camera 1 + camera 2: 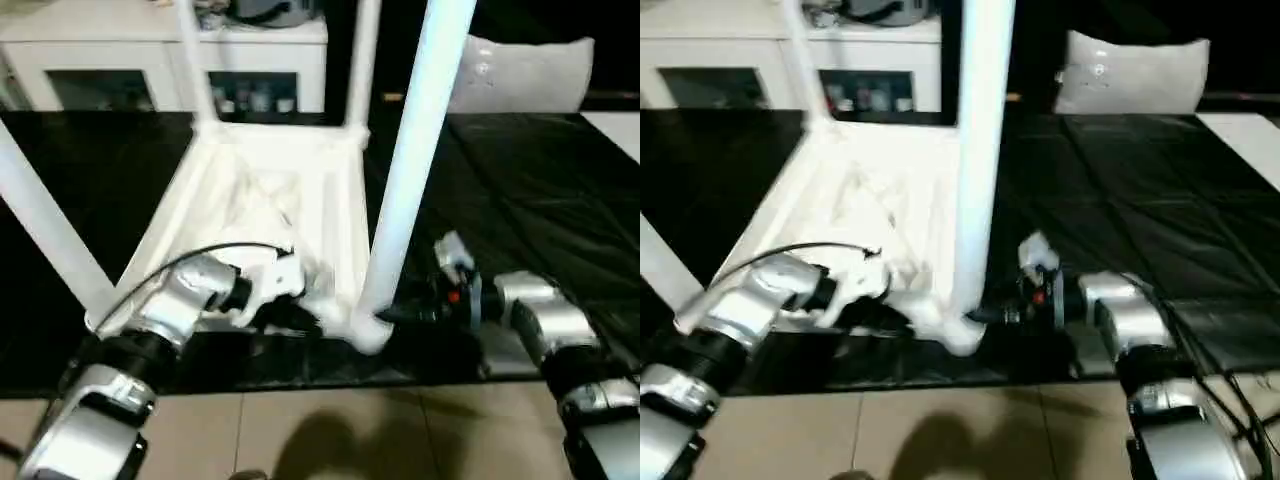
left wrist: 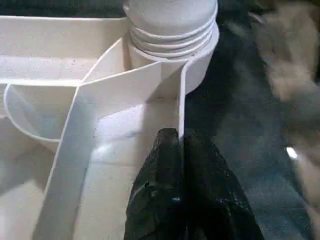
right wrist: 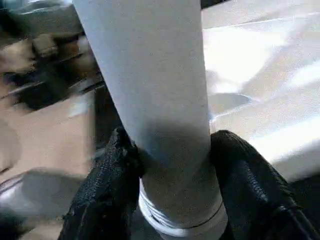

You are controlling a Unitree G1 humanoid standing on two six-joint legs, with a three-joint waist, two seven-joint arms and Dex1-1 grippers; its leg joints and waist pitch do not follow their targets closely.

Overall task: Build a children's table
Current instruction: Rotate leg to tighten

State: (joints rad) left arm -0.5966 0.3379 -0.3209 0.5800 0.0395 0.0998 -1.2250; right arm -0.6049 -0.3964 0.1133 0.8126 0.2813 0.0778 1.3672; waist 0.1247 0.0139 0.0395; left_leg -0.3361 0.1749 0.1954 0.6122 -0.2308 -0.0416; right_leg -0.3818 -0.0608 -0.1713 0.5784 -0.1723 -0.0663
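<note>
The children's table lies upside down on a black mat, its ribbed white top facing up. Three legs stand in their corner sockets: near left, far left and far right. The fourth leg rises from the near right socket, and its threaded end sits in that socket. My right gripper is shut on this leg just above the socket, one finger on each side. My left gripper is shut on the top's thin rim wall next to that corner.
The black mat ends at a tiled floor close to my arms. A white cabinet with glass doors stands behind the table. A grey cushion lies at the back right.
</note>
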